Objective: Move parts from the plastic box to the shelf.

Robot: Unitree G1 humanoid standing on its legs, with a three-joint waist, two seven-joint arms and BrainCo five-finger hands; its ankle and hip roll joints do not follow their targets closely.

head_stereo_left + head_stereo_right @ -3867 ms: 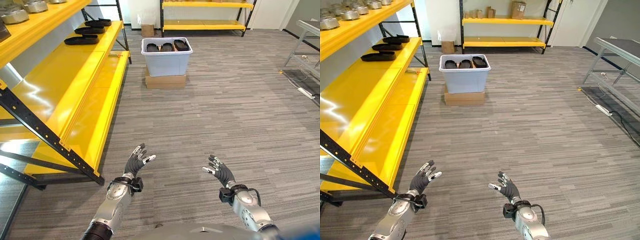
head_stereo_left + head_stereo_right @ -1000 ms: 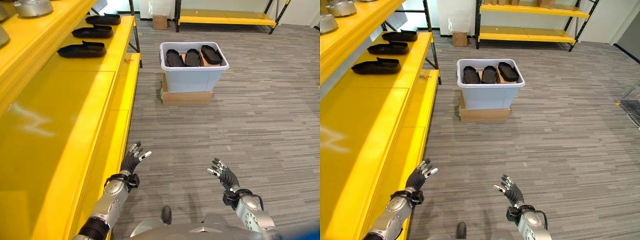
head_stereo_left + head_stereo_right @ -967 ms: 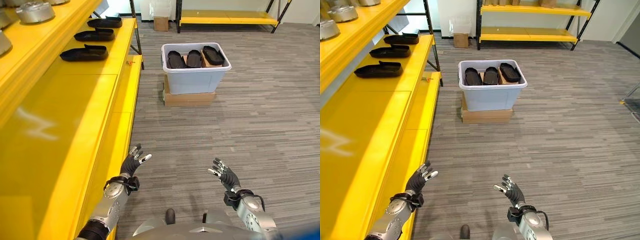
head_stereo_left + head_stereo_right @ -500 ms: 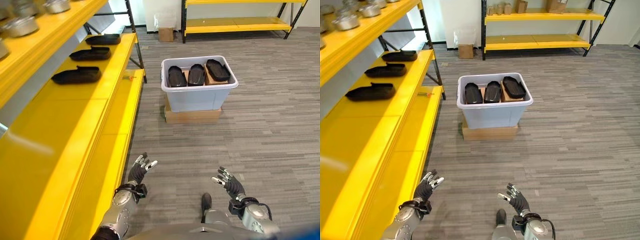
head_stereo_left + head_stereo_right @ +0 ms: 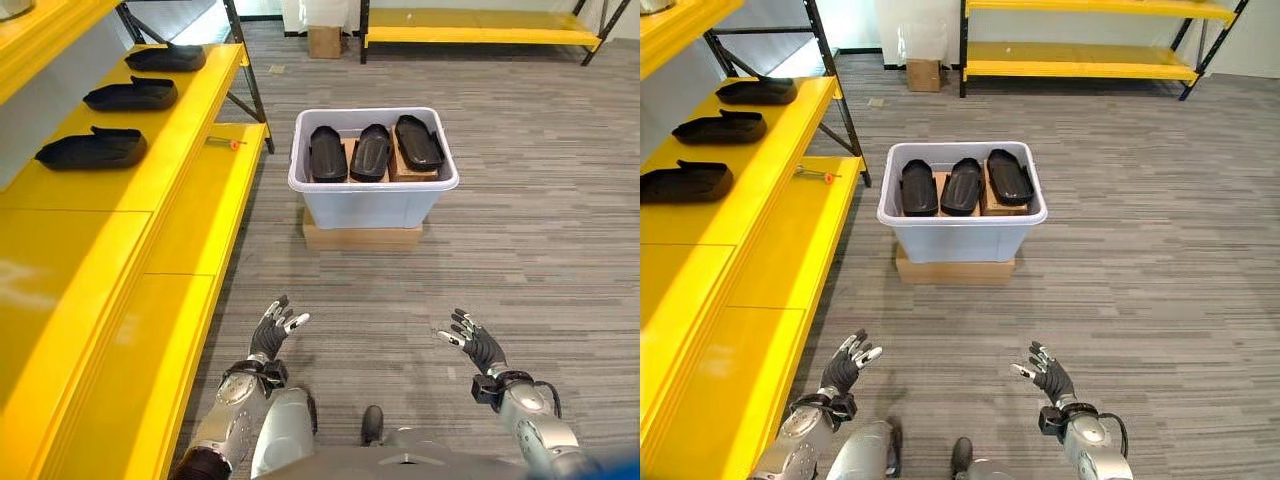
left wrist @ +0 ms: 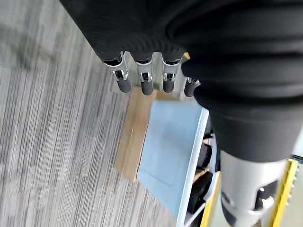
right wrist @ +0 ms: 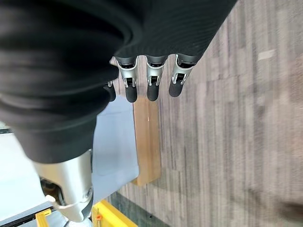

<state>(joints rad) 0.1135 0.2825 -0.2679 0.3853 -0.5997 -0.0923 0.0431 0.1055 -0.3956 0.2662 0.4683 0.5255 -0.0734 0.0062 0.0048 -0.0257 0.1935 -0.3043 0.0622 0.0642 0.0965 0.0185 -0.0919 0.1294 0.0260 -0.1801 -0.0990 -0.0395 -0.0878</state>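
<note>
Compared with the views from a few seconds before, the plastic box (image 5: 373,190) sat larger and closer to the middle of both eye views. We read this as the camera having advanced toward it, not the box having moved. Both hands kept the same raised, empty posture throughout. We judged the approach to be nearly over, with the first pick not yet begun.

Going left to right: the yellow shelf (image 5: 150,200) ran along the left side, and three black parts (image 5: 92,148) lay in a row on its middle level. A small orange-tipped item (image 5: 229,143) lay on the lower ledge near the shelf upright. Low in the view, the left hand (image 5: 271,329) hovered over the floor just beside the shelf edge, its fingers spread and holding nothing. Ahead, the plastic box rested on a cardboard base (image 5: 361,236), and three dark parts (image 5: 371,152) lay side by side in it, with some brown packing showing at the right part. The right hand (image 5: 476,345) hovered at lower right, also splayed and empty.

Farther back stood a small cardboard carton (image 5: 323,41) and a second yellow rack (image 5: 480,31), both well clear of the route. We saw nothing on the carpet (image 5: 540,240) between the hands and the box. The close shelf edge seemed to us the one thing to mind for the left arm.
</note>
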